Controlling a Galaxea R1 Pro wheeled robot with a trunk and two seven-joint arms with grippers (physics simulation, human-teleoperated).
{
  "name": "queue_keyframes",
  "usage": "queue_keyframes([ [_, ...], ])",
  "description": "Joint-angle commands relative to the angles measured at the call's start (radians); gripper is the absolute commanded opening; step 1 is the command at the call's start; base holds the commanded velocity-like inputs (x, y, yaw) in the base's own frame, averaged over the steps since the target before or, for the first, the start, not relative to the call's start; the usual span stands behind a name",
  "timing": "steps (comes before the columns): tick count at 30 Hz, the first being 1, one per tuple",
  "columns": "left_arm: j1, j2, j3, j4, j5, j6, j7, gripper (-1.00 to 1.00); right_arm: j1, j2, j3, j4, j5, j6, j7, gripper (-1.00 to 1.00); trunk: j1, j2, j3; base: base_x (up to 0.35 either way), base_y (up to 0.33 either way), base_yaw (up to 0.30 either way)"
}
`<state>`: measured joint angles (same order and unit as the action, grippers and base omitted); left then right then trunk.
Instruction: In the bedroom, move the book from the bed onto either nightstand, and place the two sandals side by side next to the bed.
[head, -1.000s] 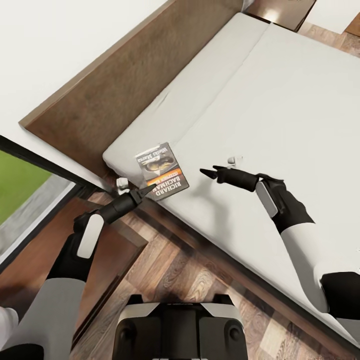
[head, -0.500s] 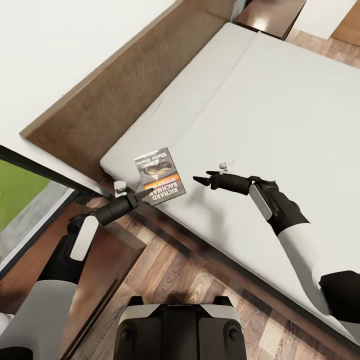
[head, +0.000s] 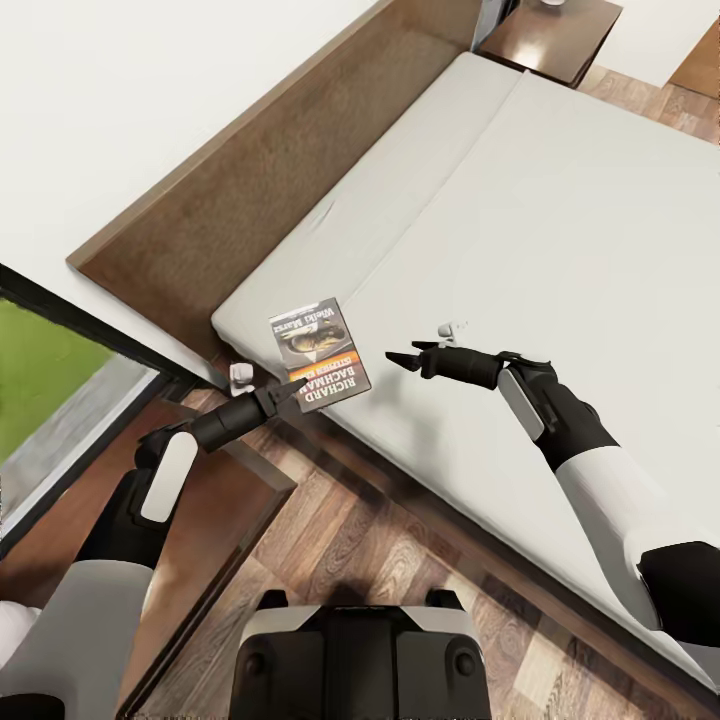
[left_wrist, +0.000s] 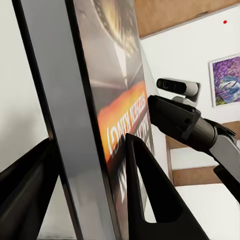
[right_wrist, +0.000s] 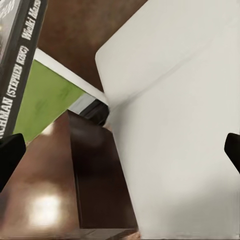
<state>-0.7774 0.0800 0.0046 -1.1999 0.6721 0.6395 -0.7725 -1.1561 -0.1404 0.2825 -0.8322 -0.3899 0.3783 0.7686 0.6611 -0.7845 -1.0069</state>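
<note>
The bed (head: 560, 230) fills most of the head view, its light-grey mattress running diagonally with the dark-brown headboard (head: 250, 190) along the white wall. A brown wood-plank floor (head: 400, 550) runs along the near edge of the bed. A nightstand (head: 550, 35) stands at the far corner of the bed, and a second nightstand (head: 210, 530), low and dark brown, sits by the near corner under the left arm, next to the dark-framed glass with grass (head: 40, 370) behind it. The book (head: 320, 355) is at the near corner of the mattress, cover up with its orange-red band and white lettering showing, one edge reaching past the mattress corner. The left gripper (head: 285, 392) pinches that edge; in the left wrist view its two dark fingers (left_wrist: 150, 195) sit on either side of the book (left_wrist: 100, 115). The right gripper (head: 400, 357) hovers above the mattress just beside the book, not touching it, its jaws spread wide open
</note>
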Motion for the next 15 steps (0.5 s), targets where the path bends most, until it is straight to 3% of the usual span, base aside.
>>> queue_keyframes([
  [1, 0.000, 0.000, 0.000, 0.000, 0.004, 0.006, -0.001, -1.00, -0.001, -0.001, 0.003, -0.001, -0.010, 0.008, -0.002, 1.00, -0.004, 0.006, 0.003, -0.266, -0.072, 0.001],
  [6, 0.000, 0.000, -0.001, 0.000, 0.004, 0.005, 0.001, -1.00, -0.001, -0.001, 0.003, 0.000, -0.010, 0.009, -0.003, 1.00, -0.023, 0.041, 0.018, -0.315, -0.095, 0.116],
  [15, 0.000, -0.001, -0.001, 0.001, 0.004, 0.005, 0.002, -1.00, -0.001, 0.001, 0.003, -0.002, -0.010, 0.010, -0.003, 1.00, -0.058, 0.104, 0.047, -0.324, -0.120, 0.258],
])
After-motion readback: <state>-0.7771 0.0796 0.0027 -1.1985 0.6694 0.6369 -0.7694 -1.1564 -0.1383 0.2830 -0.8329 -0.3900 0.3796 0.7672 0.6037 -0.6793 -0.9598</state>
